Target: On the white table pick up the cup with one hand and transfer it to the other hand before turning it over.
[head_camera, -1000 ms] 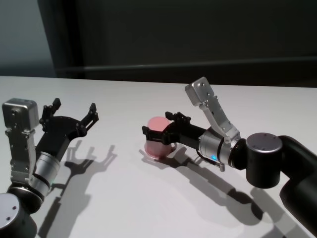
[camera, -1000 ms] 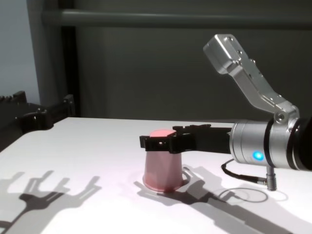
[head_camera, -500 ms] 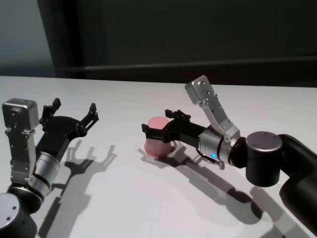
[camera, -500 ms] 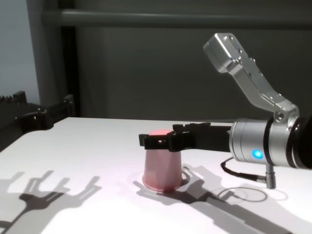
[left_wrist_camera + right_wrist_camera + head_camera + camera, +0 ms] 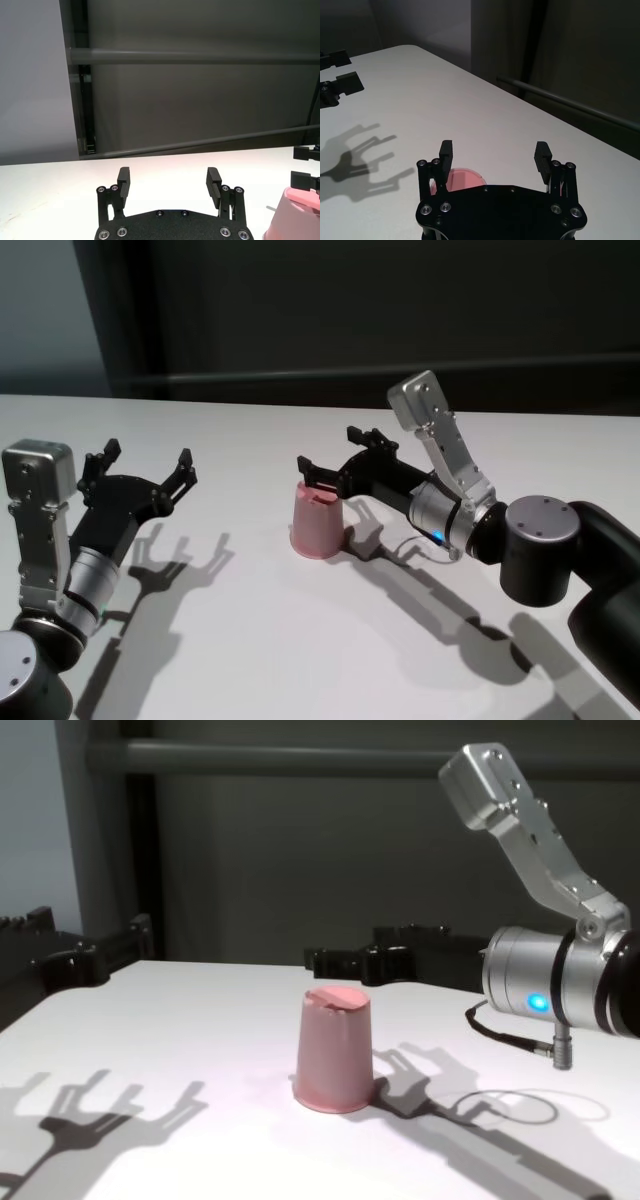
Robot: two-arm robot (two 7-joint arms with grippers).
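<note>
A: Cup (image 5: 316, 524) stood upside down on the table (image 5: 300, 660), the wide rim on the surface and the narrow base on top. It stood alone, near the middle, and nothing touched it.

B: And the right gripper (image 5: 340, 462)?

A: It hung just behind the cup and a little above its base, with the fingers spread wide and nothing between them. From the right wrist view, the cup's base (image 5: 457, 179) showed below the gripper (image 5: 493, 150), not inside the jaws. I judged that it was placed so because the cup was already set down and free.

B: Why was the cup standing so?

A: The task asks to turn it over, and base-up is that result, so I believed the main work was done.

B: The left gripper (image 5: 145, 475)?

A: It was well apart from the cup, on the left side of the table, also spread and empty. I think it was only waiting there.

B: How many things did you count?

A: One cup, one table, two grippers. Their shadows lay on the table, nothing else.
</note>
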